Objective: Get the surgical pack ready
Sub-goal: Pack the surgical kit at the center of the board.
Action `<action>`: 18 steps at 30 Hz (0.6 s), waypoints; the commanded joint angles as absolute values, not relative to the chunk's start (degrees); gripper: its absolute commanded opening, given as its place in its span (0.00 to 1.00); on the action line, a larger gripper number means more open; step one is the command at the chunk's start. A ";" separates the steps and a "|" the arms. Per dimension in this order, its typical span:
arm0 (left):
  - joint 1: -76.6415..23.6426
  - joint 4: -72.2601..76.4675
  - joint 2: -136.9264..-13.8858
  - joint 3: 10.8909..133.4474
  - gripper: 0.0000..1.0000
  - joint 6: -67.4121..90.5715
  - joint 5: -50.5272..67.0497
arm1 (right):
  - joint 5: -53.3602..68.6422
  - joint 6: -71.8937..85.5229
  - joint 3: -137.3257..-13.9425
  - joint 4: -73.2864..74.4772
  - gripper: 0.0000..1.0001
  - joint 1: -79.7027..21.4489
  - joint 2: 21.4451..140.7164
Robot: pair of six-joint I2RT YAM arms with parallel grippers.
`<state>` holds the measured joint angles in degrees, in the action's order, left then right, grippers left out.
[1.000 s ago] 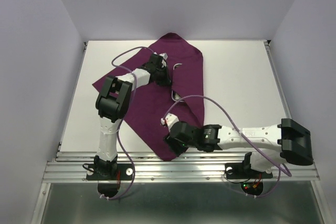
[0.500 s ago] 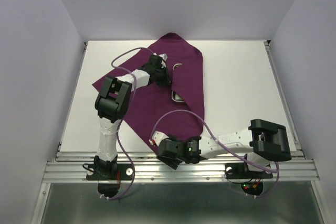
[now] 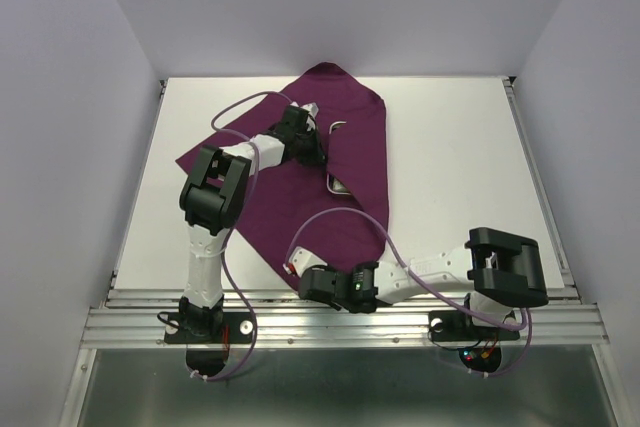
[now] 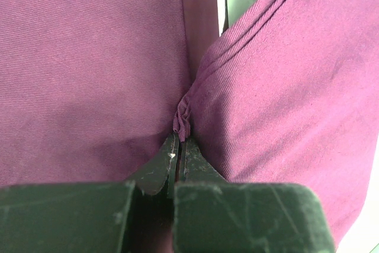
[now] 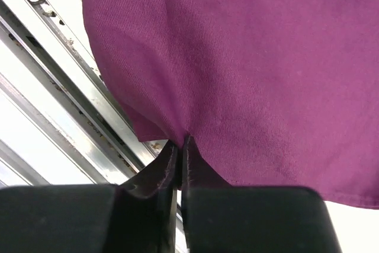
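The dark-purple cloth (image 3: 285,202) of the surgical pack lies on the white table, partly folded over. Only two rim corners of the steel tray (image 3: 339,186) peek out along the fold's edge. My left gripper (image 3: 312,147) sits at the cloth's middle. In the left wrist view it (image 4: 180,143) is shut on a small pinch of cloth (image 4: 182,119). My right gripper (image 3: 312,285) is at the cloth's near corner. In the right wrist view it (image 5: 180,146) is shut on the cloth (image 5: 249,57) just inside that corner. Scissors, tweezers, gauze and packets are hidden.
The aluminium rail (image 3: 350,322) runs along the near table edge, right under my right gripper, and shows as the rail (image 5: 53,87) in its wrist view. Bare white table (image 3: 455,157) lies to the right of the cloth. White walls enclose the table on three sides.
My right arm has drawn back toward the near edge. Its gripper went from open to shut on the cloth's near corner. The left arm has not moved.
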<state>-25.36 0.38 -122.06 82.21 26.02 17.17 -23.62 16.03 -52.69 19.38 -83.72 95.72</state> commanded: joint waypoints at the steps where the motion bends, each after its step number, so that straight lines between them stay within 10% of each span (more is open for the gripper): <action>1: -25.40 -6.33 -121.64 79.54 0.00 24.35 16.52 | -28.56 14.42 -55.46 18.81 0.01 -84.38 92.91; 18: -24.70 -10.02 -123.13 84.02 0.00 23.29 18.10 | -34.81 -6.23 -68.81 4.31 0.01 -62.68 84.29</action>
